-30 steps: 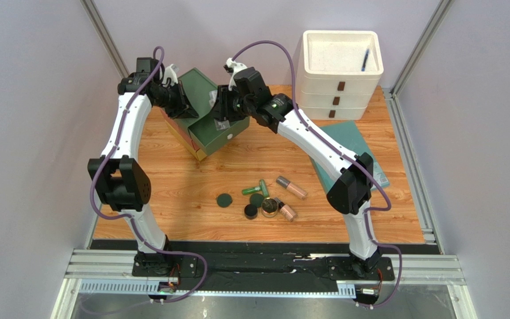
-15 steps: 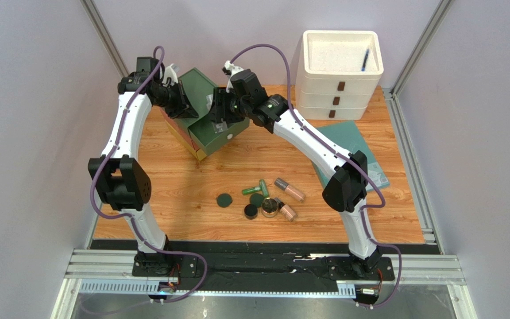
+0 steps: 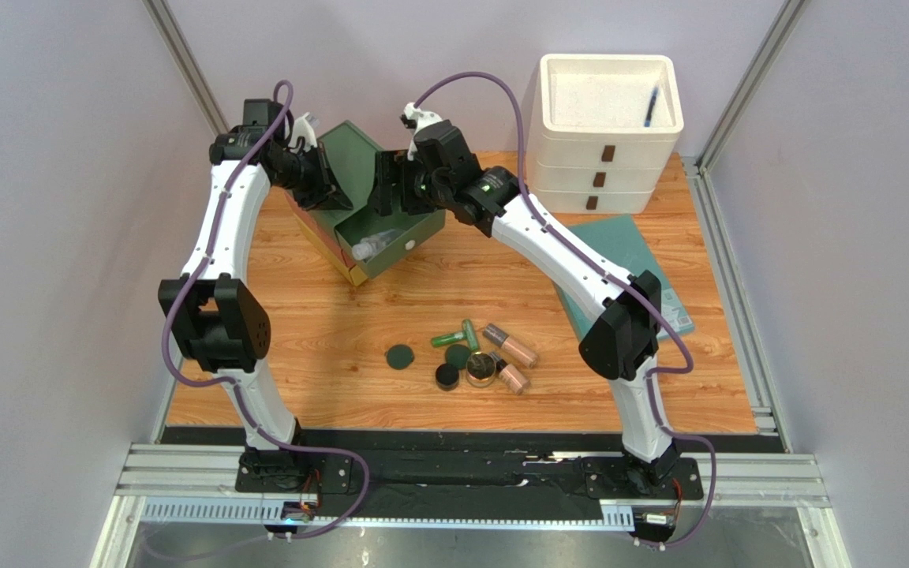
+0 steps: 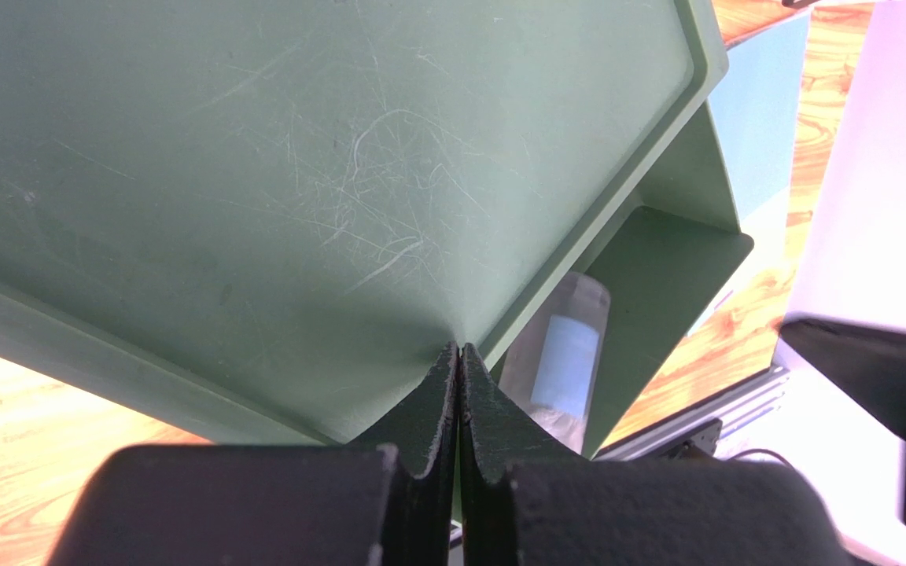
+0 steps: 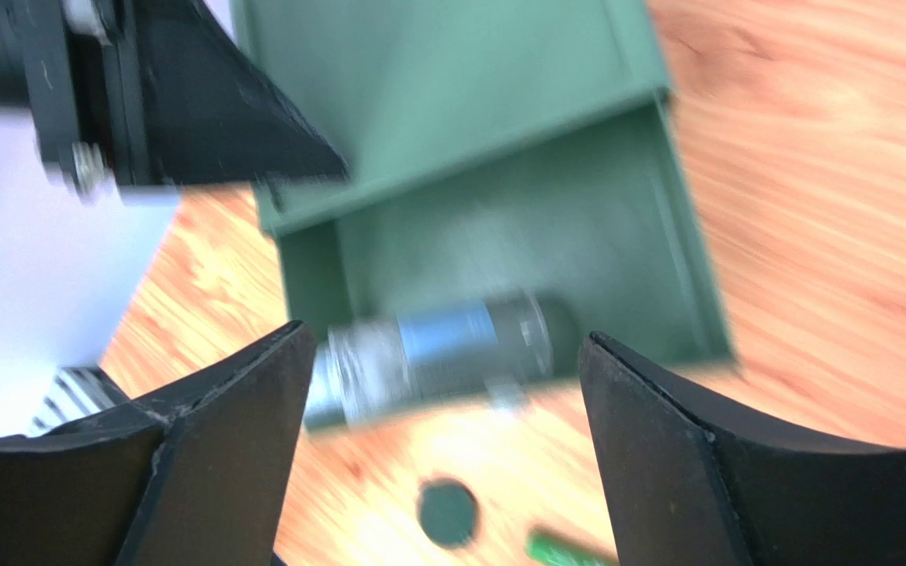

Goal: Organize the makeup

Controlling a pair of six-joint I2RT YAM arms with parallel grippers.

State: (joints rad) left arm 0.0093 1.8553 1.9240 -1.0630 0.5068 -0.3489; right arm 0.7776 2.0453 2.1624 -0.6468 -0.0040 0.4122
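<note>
Loading is in hand: left gripper rests shut on the box top, right gripper gapes wide directly over a bottle lying in the green box, and must next fetch loose makeup well back toward its base.

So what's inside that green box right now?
One clear bottle with a pale blue label lies on its side in the green box. The box top, with the shut left gripper on it, hides part of the interior from above; nothing else shows.
</note>
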